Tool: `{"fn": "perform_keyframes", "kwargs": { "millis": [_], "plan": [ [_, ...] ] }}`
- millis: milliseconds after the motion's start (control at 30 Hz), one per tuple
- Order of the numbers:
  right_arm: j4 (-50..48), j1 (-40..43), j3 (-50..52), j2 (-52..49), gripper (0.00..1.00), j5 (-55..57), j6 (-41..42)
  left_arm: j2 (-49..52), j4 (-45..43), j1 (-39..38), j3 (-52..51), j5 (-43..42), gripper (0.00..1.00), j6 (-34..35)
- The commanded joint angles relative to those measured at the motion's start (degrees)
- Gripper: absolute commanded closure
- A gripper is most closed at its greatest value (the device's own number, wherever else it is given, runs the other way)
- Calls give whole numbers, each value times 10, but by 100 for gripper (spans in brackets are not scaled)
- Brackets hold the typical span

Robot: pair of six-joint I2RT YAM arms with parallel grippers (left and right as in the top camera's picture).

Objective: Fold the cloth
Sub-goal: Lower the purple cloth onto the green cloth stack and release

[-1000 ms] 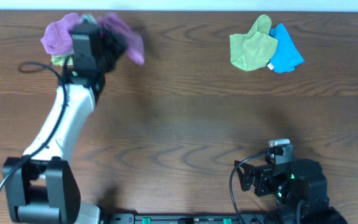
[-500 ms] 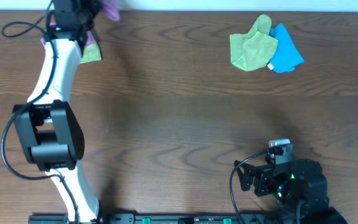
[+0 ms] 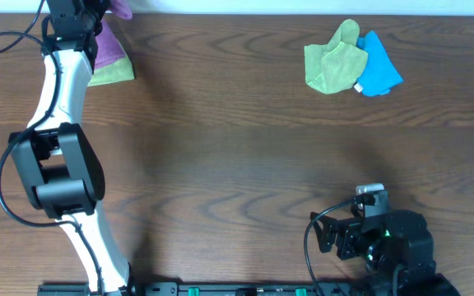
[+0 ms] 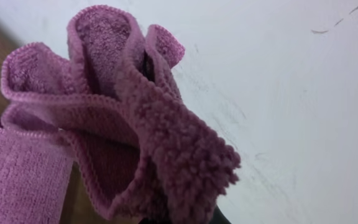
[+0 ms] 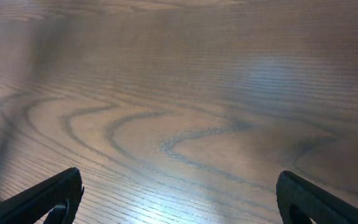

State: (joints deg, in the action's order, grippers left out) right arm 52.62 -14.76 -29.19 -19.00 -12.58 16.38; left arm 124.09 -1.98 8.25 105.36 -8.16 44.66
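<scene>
- Step in hand: putting the purple cloth (image 3: 120,7) onto the pile; no fold has been started yet
- My left pincer (image 3: 97,10) is at the far left corner of the bench (image 3: 237,148), at full reach; the purple cloth (image 4: 123,124) is bunched in a wad right at its tips and raised off the wood; the fingers themselves are hidden by the fabric, so I judge them closed on it
- Below it lie a second purple cloth (image 3: 107,48) and a green cloth (image 3: 115,72); I cannot tell whether my cloth touches them
- My right pincer (image 5: 179,202) is parked low over bare wood, jaws wide apart, holding nothing
- Next, as I judge it: lower the wad onto the pile at the far left and let go; the risk is dragging the pile along
</scene>
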Motion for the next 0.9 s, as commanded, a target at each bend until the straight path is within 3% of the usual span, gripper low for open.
{"fn": "perform_keyframes", "kwargs": {
  "millis": [0, 400, 867],
  "plan": [
    [-1, 6, 1, 3, 1, 3, 10, 13, -5, 0, 16, 31, 94, -14],
    [-1, 6, 1, 3, 1, 3, 10, 59, -36, 0, 17, 37, 94, -9],
    [-1, 6, 1, 3, 1, 3, 10, 55, 40, 8, 17, 37, 94, -41]
  ]
}}
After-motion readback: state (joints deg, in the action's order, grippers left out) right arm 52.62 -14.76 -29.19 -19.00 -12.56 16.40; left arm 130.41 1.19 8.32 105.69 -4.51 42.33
